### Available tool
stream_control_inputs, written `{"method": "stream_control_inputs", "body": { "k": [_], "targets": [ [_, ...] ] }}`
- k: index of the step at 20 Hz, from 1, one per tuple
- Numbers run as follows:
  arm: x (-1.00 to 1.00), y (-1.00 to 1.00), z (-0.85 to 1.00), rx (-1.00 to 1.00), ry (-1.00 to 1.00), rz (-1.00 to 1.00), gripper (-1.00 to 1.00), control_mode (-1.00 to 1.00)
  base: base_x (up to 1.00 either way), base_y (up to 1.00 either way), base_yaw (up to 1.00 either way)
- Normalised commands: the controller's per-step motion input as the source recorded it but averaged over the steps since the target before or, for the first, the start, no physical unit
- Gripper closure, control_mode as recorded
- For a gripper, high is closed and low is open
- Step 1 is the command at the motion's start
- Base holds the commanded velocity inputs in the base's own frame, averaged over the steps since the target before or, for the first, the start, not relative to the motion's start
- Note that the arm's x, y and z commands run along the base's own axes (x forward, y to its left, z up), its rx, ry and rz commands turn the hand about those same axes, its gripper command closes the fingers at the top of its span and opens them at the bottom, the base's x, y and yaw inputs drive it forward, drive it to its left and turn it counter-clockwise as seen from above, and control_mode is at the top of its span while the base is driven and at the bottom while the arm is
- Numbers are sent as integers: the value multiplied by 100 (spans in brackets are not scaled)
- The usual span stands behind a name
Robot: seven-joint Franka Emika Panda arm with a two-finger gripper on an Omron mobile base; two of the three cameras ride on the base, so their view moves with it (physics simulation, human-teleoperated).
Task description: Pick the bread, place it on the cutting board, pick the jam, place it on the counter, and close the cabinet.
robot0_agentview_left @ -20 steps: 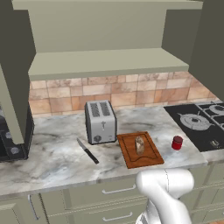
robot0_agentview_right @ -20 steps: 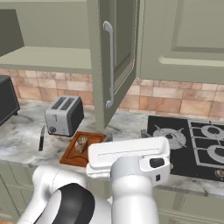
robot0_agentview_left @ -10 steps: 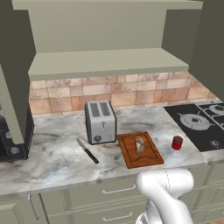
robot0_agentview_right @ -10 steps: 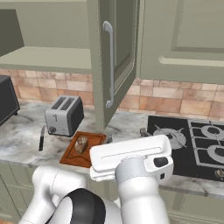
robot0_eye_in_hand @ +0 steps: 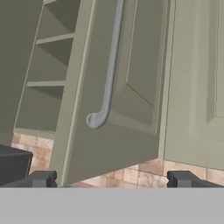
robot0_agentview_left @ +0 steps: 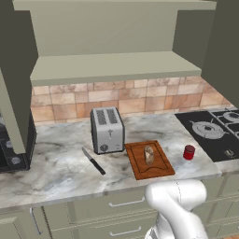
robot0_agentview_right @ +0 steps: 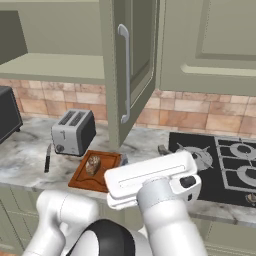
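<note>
The bread (robot0_agentview_left: 149, 155) (robot0_agentview_right: 92, 164) lies on the reddish-brown cutting board (robot0_agentview_left: 137, 163) (robot0_agentview_right: 80, 179). The red jam (robot0_agentview_left: 188, 152) stands on the marbled counter (robot0_agentview_left: 60, 170) (robot0_agentview_right: 25, 155), just right of the board. The cabinet (robot0_agentview_left: 116, 65) is open, its shelf bare. Its right door (robot0_agentview_right: 135, 65) (robot0_eye_in_hand: 127, 87) swings out over the counter, silver bar handle (robot0_eye_in_hand: 109, 65) facing me. My gripper (robot0_eye_in_hand: 111, 180) is open, empty, and looks at that door from a short way off. In the right base view my white hand sits low in front of the board.
A silver toaster (robot0_agentview_left: 107, 130) (robot0_agentview_right: 74, 131) stands left of the board, and a black-handled knife (robot0_agentview_left: 93, 161) (robot0_agentview_right: 47, 157) lies beside it. The black stovetop (robot0_agentview_left: 214, 133) (robot0_agentview_right: 225, 165) is to the right. A dark appliance (robot0_agentview_left: 14, 149) (robot0_agentview_right: 7, 112) sits at the far left.
My arm's lower links have shifted a little; the hand has tilted and shifted a little to the right. The bread, the jam and the cabinet door stay where they were.
</note>
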Motion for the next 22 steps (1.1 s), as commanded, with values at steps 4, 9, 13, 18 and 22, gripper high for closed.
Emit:
{"method": "stream_control_inputs", "body": {
  "k": [4,9,13,18,22],
  "targets": [
    [5,0,0,0,0,11,-100,-100,0,0,0],
    [13,0,0,0,0,11,-100,-100,0,0,0],
    [12,0,0,0,0,10,-100,-100,0,0,0],
    [21,0,0,0,0,9,-100,-100,0,0,0],
    [20,0,2,0,0,8,-100,-100,0,0,0]
  ]
}}
